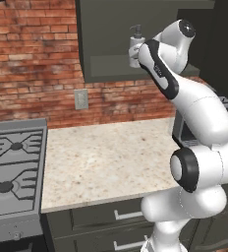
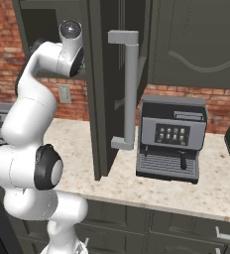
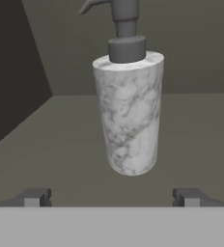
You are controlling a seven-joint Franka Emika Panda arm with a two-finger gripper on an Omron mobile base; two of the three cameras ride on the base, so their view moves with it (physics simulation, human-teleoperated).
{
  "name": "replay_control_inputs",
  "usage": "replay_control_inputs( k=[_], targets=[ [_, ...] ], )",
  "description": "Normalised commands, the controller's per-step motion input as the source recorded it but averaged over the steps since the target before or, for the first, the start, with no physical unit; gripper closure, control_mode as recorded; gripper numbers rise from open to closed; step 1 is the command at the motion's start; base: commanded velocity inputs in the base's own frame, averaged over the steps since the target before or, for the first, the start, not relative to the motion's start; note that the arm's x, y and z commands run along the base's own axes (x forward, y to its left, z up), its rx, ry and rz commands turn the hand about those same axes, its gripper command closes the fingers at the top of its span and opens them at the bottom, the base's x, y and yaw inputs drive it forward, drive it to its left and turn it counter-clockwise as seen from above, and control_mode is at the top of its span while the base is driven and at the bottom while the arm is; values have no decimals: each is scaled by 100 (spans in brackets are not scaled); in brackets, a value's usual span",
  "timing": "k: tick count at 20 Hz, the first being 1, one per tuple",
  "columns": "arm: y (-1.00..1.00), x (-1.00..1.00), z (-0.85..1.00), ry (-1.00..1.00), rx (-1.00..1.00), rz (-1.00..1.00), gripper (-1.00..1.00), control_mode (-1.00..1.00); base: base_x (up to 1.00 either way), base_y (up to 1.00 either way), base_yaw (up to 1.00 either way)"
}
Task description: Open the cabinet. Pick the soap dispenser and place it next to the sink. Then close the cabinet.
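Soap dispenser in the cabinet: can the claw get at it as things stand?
Probably yes. The cabinet door is swung open, and the soap dispenser stands upright on the shelf straight ahead of the open claw, centred between its fingertips with nothing between them.

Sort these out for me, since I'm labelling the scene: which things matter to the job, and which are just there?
Job:
cabinet, door open
soap dispenser, upright on its shelf
pincer, open, fingertips short of the bottle

Just there:
coffee machine
stove
wall outlet
low drawers
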Motion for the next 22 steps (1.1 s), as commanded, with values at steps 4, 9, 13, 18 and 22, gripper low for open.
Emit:
replay_control_inputs(
  k=[4, 9, 13, 18, 22],
  targets=[
    [0, 8, 0, 0, 0, 0, -100, -100, 0, 0, 0],
    [0, 10, -4, 0, 0, 0, -100, -100, 0, 0, 0],
    [0, 12, -15, 0, 0, 0, -100, -100, 0, 0, 0],
    [0, 26, -18, 0, 0, 0, -100, -100, 0, 0, 0],
    [0, 22, -3, -1, 0, 0, -100, -100, 0, 0, 0]
  ],
)
